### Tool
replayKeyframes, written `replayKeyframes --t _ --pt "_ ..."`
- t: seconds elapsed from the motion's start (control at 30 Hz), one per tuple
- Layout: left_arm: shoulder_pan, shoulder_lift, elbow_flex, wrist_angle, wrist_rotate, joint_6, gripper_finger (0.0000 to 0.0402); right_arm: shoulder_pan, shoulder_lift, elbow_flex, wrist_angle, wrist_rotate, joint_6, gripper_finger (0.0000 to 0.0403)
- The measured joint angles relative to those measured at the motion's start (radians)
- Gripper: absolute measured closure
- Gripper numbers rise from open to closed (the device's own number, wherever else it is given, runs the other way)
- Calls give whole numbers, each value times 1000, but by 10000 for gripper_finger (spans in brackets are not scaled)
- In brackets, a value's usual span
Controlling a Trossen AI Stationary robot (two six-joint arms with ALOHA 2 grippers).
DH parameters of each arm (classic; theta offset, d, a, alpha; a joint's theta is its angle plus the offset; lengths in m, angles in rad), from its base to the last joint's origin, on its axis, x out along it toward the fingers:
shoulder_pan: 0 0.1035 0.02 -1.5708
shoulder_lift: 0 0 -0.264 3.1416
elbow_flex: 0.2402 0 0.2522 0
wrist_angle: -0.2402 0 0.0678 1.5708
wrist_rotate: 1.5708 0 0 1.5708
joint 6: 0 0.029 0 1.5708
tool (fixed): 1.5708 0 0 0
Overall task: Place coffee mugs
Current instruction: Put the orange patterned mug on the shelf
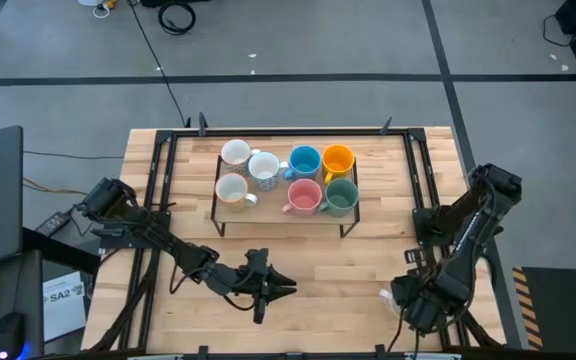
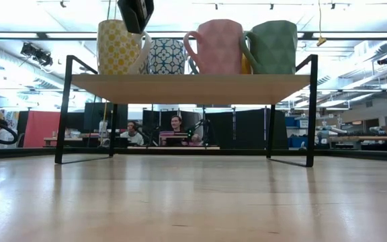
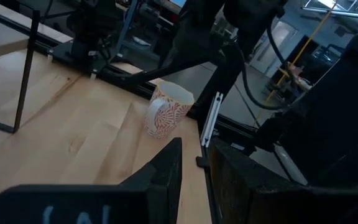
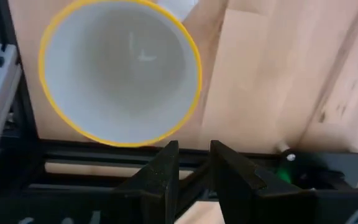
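Observation:
Seven coffee mugs stand on a black-framed wooden shelf at mid-table: one white, one yellow with a white pattern, one white patterned, blue, orange-yellow, pink and green. Another mug, white with a red pattern and a yellow rim, stands on its base on the table near the right front corner, beside the black rail. My right gripper points down just beside this mug, open by a narrow gap and clear of it. My left gripper hovers level at front centre, narrowly open and holding nothing.
Black rails run along the table's left and right sides. The shelf stands on thin black legs with open room beneath. Bare wood lies between the shelf and the front edge. People sit in the room beyond the table.

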Motion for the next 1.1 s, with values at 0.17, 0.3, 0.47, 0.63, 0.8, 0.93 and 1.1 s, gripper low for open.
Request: replayKeyframes --t 0.17,0.3,0.47,0.63,0.8,0.93,1.1 --pt "0 0 0 0 0 0 315 -11 0 0 55 -8 23 305" --pt "0 0 0 0 0 0 315 -17 0 0 67 2 44 305" --pt "0 0 0 -1 0 0 315 -17 0 0 64 48 45 305" --pt "0 0 0 -1 0 0 315 -17 0 0 64 70 44 305" --pt "0 0 0 -1 0 0 315 -17 0 0 67 79 42 305" --pt "0 0 0 -1 0 0 315 -17 0 0 78 79 26 305" --pt "0 0 0 -1 0 0 315 -18 0 0 94 94 5 305"
